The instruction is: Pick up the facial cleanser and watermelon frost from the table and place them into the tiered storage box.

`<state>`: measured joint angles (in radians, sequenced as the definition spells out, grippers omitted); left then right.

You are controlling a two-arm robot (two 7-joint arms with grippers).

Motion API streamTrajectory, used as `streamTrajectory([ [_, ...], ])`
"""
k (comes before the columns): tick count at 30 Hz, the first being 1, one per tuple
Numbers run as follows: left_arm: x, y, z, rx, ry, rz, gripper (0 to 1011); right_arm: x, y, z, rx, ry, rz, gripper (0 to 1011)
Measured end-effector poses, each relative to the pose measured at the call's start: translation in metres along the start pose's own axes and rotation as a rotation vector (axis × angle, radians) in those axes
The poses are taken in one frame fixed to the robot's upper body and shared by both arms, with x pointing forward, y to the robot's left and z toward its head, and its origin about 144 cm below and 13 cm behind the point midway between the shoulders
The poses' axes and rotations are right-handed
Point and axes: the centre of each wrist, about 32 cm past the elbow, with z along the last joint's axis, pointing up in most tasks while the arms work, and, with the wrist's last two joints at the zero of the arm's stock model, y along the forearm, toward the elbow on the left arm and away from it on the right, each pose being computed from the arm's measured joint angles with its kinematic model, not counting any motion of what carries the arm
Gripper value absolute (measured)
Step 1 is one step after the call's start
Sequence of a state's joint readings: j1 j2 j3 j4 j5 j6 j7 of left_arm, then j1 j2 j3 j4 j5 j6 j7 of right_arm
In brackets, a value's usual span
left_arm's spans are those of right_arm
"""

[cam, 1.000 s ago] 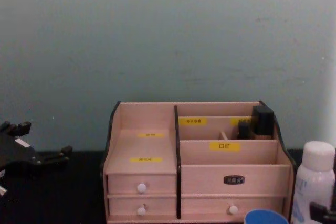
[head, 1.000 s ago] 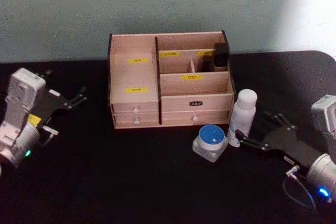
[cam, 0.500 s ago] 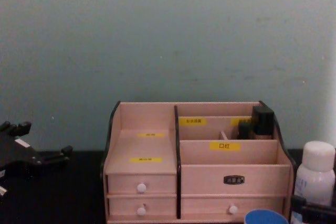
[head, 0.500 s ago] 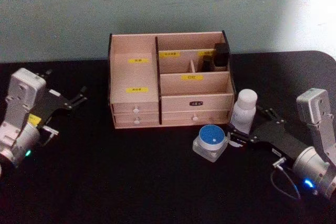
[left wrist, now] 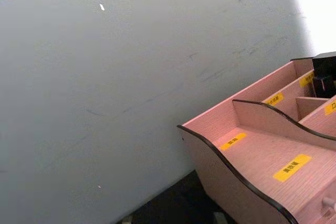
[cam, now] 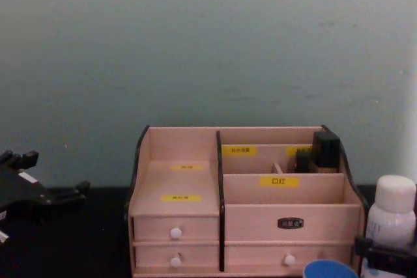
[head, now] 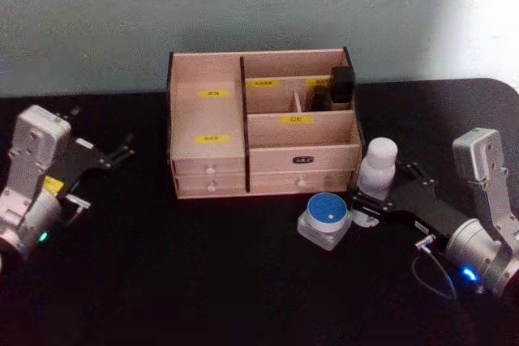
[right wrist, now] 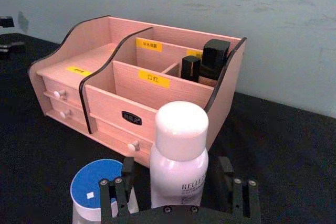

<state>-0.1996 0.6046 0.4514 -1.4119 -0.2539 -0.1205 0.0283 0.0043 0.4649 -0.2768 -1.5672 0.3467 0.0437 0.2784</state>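
1. Facial cleanser [head: 379, 166]: tall white cylindrical plastic bottle with a rounded white cap and faint pale print. It stands upright just off the front right corner of the organiser, on the black tabletop [head: 203, 281]. Its base shows below your right gripper.

2. Right gripper [right wrist: 176, 165]: black, reaching in from the table's right side at the level of the bottle's lower body. Its fingers [right wrist: 224, 171] are spread, one on each side of the bottle. The right wrist view shows a narrow dark gap on both sides. You are bracketing the bottle, not squeezing it.

3. Watermelon frost [head: 326, 218]: squat clear jar with a round blue lid. It sits on the tabletop in front of the organiser's right-hand drawers, just beside the bottle on its left. It lies close to the nearer finger of your right gripper; whether they touch cannot be told.

4. Tiered storage box [head: 211, 119]: light wooden desktop organiser with dark side edges, stepped compartments, yellow labels and small white-knobbed drawers. It stands at the back middle of the tabletop, before a grey-green wall [head: 243, 6]. Two small black containers [head: 340, 85] stand upright in its back right compartment.

5. Left gripper [head: 101, 131]: black, parked over the table's left side, well apart from the organiser. Its fingers are spread and hold nothing.
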Motion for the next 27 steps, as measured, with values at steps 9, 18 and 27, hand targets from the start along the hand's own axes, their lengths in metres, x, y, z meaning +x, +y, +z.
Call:
streamTrajectory([
  [9,0.0000,0.0000,0.0000,0.000,0.000,0.000,1001,0.0001,0.0001,0.0001,-0.001,-0.001,0.000,1002],
  [18,0.0000,0.0000,0.0000,0.000,0.000,0.000,1001,0.0000,-0.0002,0.0000,-0.001,0.000,0.001,883],
  [27,0.0000,0.0000,0.0000,0.000,0.000,0.000,1001,-0.0002,-0.0004,0.0000,0.000,0.000,0.002,622],
])
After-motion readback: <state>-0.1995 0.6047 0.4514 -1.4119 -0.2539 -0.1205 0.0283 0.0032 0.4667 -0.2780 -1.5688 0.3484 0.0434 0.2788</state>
